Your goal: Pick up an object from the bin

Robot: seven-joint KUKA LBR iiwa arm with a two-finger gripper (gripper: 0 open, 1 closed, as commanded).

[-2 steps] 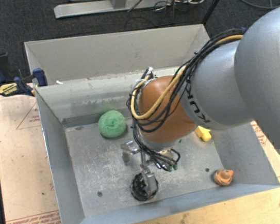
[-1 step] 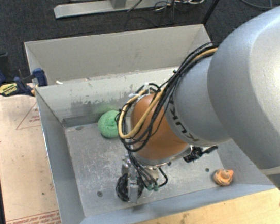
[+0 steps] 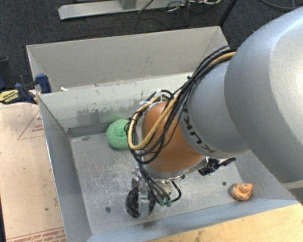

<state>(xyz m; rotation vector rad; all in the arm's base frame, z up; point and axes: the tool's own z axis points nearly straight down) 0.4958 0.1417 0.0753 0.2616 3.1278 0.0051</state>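
My gripper reaches down near the bin's front wall, left of the middle, low over the floor. A green rounded lump lies toward the back left of the bin, well behind the gripper, its right side hidden by the arm. A small orange lump sits at the front right, a good way to the gripper's right. A dark round thing shows at the gripper's fingers.
The arm with its orange cover and black and yellow cables covers the middle and right of the bin. Bare scuffed floor stretches along the left side. The front wall stands just below the gripper.
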